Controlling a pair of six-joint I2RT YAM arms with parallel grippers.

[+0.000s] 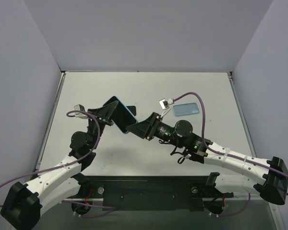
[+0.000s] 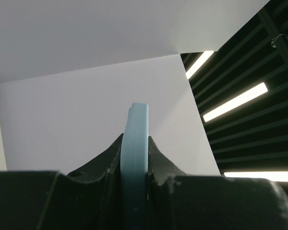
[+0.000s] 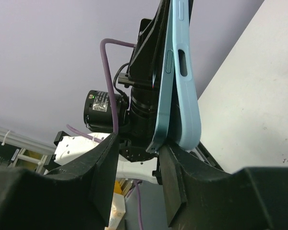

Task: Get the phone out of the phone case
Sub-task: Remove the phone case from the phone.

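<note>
Left gripper (image 2: pixel 135 143) is clamped on the phone case (image 2: pixel 136 120), holding it edge-up in the air as an anchor. Right gripper (image 3: pixel 139 146) sits with jaws apart around the phone (image 3: pixel 162 96) corner, which is peeled clear of the case. Contact is hard to confirm.

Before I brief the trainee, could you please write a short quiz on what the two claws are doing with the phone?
1. True or false: the left claw pinches the phone case between its fingers.
2. What lies on the table, to the right of both claws?
A) a blue flat item
B) a red cup
C) a screwdriver
3. Fill in: the corner of the phone that stands clear of the case sits between the fingers of the ____ claw.

Key: 1 true; 2 A; 3 right, as the right claw is open around that corner.
</note>
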